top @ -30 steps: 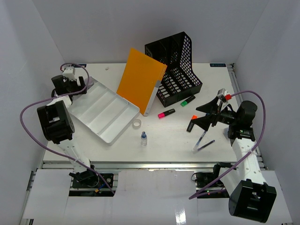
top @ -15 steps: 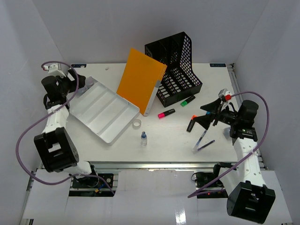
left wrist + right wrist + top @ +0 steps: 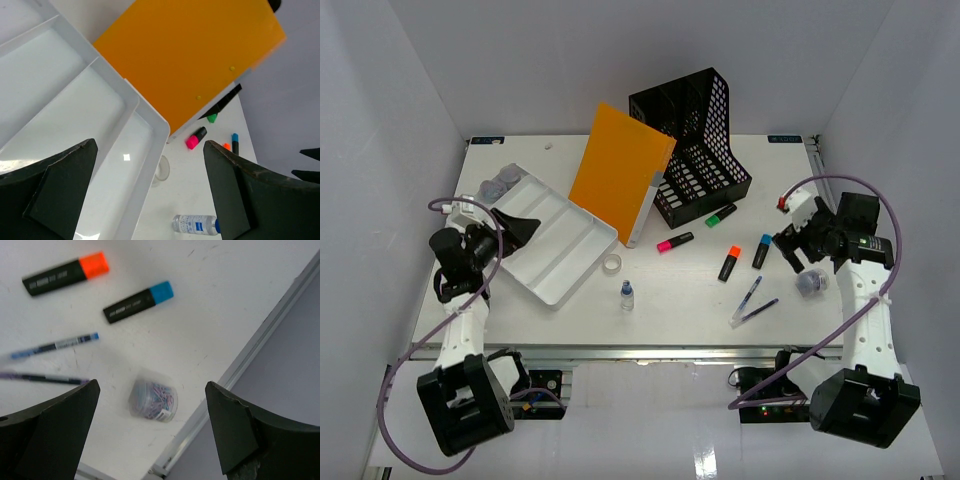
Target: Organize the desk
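Note:
The white desk [image 3: 680, 305] holds a white compartmented tray [image 3: 552, 238], an orange folder [image 3: 620, 172] leaning on a black file holder [image 3: 695, 140], and pink [image 3: 675, 241], green [image 3: 722, 214], orange [image 3: 730, 262] and blue [image 3: 762, 250] highlighters. It also holds two pens [image 3: 752, 300], a tape roll [image 3: 611, 263] and a small bottle [image 3: 627, 295]. My left gripper [image 3: 515, 228] is open and empty above the tray's left part [image 3: 75, 100]. My right gripper [image 3: 792, 245] is open and empty above a tub of paper clips [image 3: 152, 400] near the desk's right edge.
Two more clear tubs sit at the tray's far left corner. The metal rail [image 3: 640, 350] runs along the front edge. White walls close in the left, back and right. In the left wrist view the bottle [image 3: 196, 224] lies by the tape roll [image 3: 161, 170].
My left arm swung from the back left corner forward to the tray's left side. My right arm drew back to the right, uncovering the orange and blue highlighters and the clip tub.

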Robot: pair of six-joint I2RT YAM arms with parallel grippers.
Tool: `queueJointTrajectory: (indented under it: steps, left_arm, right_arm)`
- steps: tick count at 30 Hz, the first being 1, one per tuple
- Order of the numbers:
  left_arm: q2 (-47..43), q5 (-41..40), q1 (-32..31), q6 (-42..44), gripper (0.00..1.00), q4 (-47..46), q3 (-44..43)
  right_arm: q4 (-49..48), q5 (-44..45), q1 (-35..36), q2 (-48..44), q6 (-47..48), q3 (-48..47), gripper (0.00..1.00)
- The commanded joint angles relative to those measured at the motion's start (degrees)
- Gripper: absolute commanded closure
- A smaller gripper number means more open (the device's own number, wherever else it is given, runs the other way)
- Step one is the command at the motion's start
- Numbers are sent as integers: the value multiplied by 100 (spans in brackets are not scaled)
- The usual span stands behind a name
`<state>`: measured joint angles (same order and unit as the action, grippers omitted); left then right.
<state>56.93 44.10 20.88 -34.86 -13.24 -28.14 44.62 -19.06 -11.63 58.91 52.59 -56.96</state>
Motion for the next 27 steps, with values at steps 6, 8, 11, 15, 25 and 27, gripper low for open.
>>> queueJointTrajectory:
  steps: [6, 8, 11, 15, 25, 27]
  left_arm:
    - [-433, 866, -32, -39, 2, -466, 189]
    - [-446, 876, -35, -39, 2, -482, 199]
    - [-396, 898, -41, -39, 2, -495, 196]
    - [-332, 926, -41, -65, 2, -531, 213]
    - [-248, 904, -88, -56, 2, -469, 225]
    - [-223, 907, -106, -48, 2, -469, 230]
  right_arm:
    - [1170, 1183, -166, -199, 6474, 787, 9]
    - [1175, 1515, -210, 267, 6754, 701, 8]
    - [1104, 1716, -369, 813, 6968, 535, 10]
    - [661, 1888, -456, 1212, 7289, 596, 10]
    - [168, 2185, -577, 2198, 7787, 599, 8]
    - [163, 2110, -573, 2298, 7868, 653, 8]
